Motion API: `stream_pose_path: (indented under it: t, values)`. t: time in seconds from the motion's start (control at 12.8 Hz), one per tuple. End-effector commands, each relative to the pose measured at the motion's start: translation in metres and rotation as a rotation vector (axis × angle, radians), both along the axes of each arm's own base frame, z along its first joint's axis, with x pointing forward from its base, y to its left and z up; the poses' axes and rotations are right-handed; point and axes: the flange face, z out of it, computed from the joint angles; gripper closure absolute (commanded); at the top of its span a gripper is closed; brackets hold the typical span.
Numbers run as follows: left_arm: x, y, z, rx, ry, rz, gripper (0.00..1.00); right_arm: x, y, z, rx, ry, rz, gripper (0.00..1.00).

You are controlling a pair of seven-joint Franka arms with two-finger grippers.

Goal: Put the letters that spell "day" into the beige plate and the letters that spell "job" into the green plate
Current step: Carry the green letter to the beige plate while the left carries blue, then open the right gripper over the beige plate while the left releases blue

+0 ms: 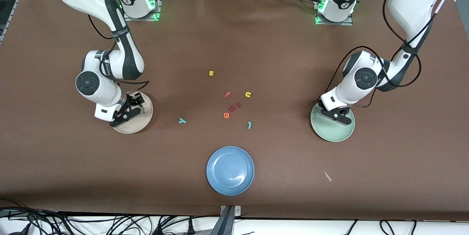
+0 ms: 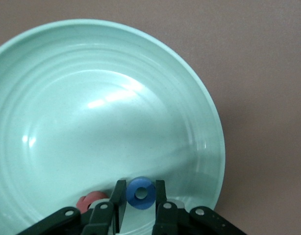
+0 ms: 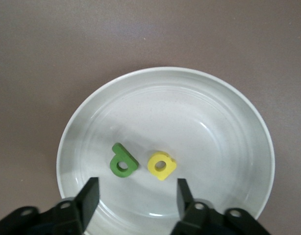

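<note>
Your right hand [image 3: 136, 196] hangs wide over the beige plate [image 3: 229, 107], green [image 3: 123, 162] and yellow [image 3: 161, 165] letters dropped inside. Your left hand [image 2: 140, 205] grips the "o" [image 2: 140, 192] over the green plate [image 2: 67, 98], "b" [image 2: 89, 200] beside it. Next release it; "y" [image 1: 182, 120] and "j" [image 1: 249, 125] wait on the bench [image 1: 234, 37].

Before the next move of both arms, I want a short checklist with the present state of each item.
1. Right gripper open over the beige plate: ok.
2. Green letter and yellow letter lying in the beige plate: ok.
3. Teal "y" in the beige plate: not ok, on the table.
4. Left gripper shut on the blue "o" over the green plate: ok.
5. Teal "j" in the green plate: not ok, on the table.
</note>
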Motion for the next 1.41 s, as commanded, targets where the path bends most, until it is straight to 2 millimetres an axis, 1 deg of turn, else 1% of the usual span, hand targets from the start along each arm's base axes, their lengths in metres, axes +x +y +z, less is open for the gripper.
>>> stream_pose_path:
  t: [0.0,0.08,0.16,0.23,0.31,0.39,0.47,0.55,0.63,0.7,0.86,1.02,1.09,1.17,1.33]
  values:
    - [-0.004,-0.003,0.001,0.004,-0.02,-0.032,1.0,-0.002,0.016,0.016,0.041,0.012,0.023,0.0]
    - [-0.004,-0.003,0.001,0.004,-0.02,-0.03,0.98,0.002,0.028,0.025,0.052,0.024,0.041,0.0]
    - [-0.003,-0.003,0.002,0.004,-0.022,-0.031,0.9,0.007,0.036,0.032,0.055,0.03,0.056,0.0]
    - [-0.003,-0.003,0.002,0.004,-0.022,-0.034,0.58,0.011,0.043,0.035,0.057,0.034,0.061,0.0]
    - [-0.003,-0.003,0.003,0.005,-0.023,-0.036,0.32,0.011,0.059,0.036,0.065,0.034,0.083,0.0]
    - [-0.002,-0.002,0.007,0.01,-0.027,-0.039,0.1,0.017,0.071,0.033,0.067,0.028,0.103,0.0]
    - [0.0,-0.002,0.011,0.012,-0.033,-0.04,0.0,0.023,0.086,0.029,0.07,0.024,0.127,0.0]
    - [0.001,-0.002,0.015,0.015,-0.04,-0.038,0.0,0.027,0.097,0.021,0.072,0.026,0.149,0.0]
    - [0.002,-0.002,0.018,0.023,-0.037,-0.035,0.0,0.03,0.106,0.02,0.075,0.02,0.174,0.0]
    - [0.003,-0.002,0.027,0.039,-0.033,-0.033,0.0,0.034,0.115,0.023,0.085,0.01,0.203,0.0]
    - [0.007,-0.001,0.042,0.048,-0.048,-0.023,0.0,0.036,0.129,0.018,0.093,0.011,0.271,0.0]
    - [0.009,-0.006,0.051,0.057,-0.047,-0.024,0.0,0.038,0.144,0.013,0.105,0.004,0.313,0.0]
    - [0.011,-0.017,0.058,0.061,-0.037,-0.025,0.0,0.041,0.156,0.014,0.111,-0.007,0.351,0.0]
    - [0.015,-0.025,0.067,0.07,-0.026,0.006,0.0,0.043,0.163,0.011,0.115,-0.01,0.386,0.0]
    - [0.024,-0.051,0.091,0.08,-0.015,0.068,0.0,0.047,0.164,0.001,0.115,-0.044,0.458,0.0]
